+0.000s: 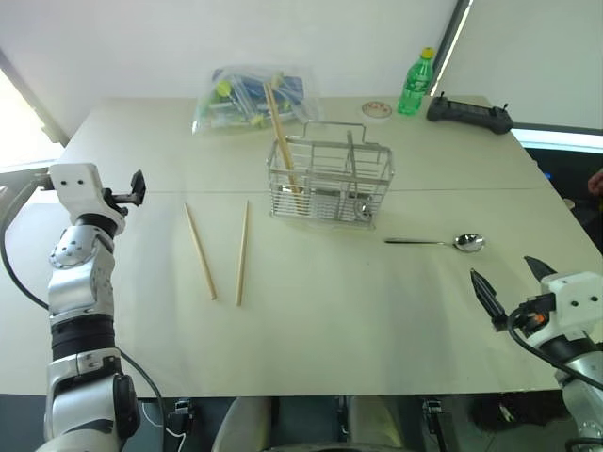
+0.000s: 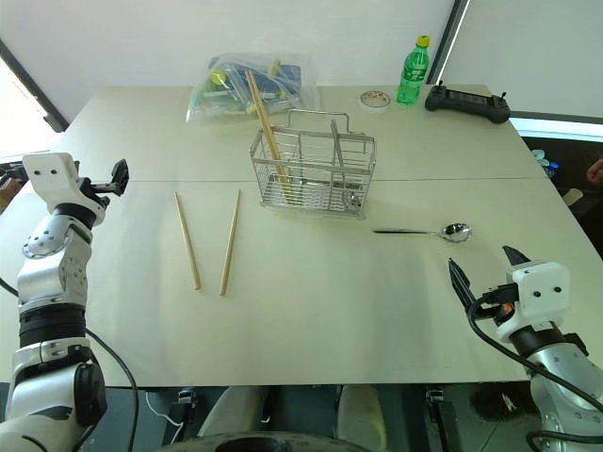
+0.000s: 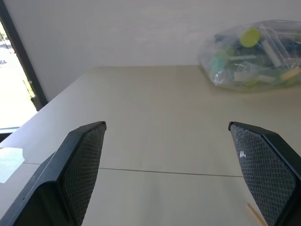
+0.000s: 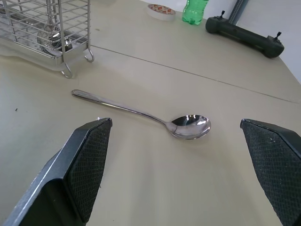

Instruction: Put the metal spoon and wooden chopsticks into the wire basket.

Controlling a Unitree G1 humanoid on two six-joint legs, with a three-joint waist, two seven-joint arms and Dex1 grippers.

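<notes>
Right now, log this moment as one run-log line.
left claw: open, empty | right claw: open, empty | metal spoon: on table | wooden chopsticks: two on table, two in wire basket

A wide pale beige table (image 1: 358,320) carries a silvery wire basket (image 1: 330,184), two loose pale wooden chopsticks (image 1: 242,251), a shiny metal spoon (image 1: 438,243), a clear plastic bag of colourful items (image 1: 250,97), a green plastic bottle (image 1: 415,85), a black handheld controller (image 1: 469,115) and a small round tape roll (image 1: 377,110).
</notes>
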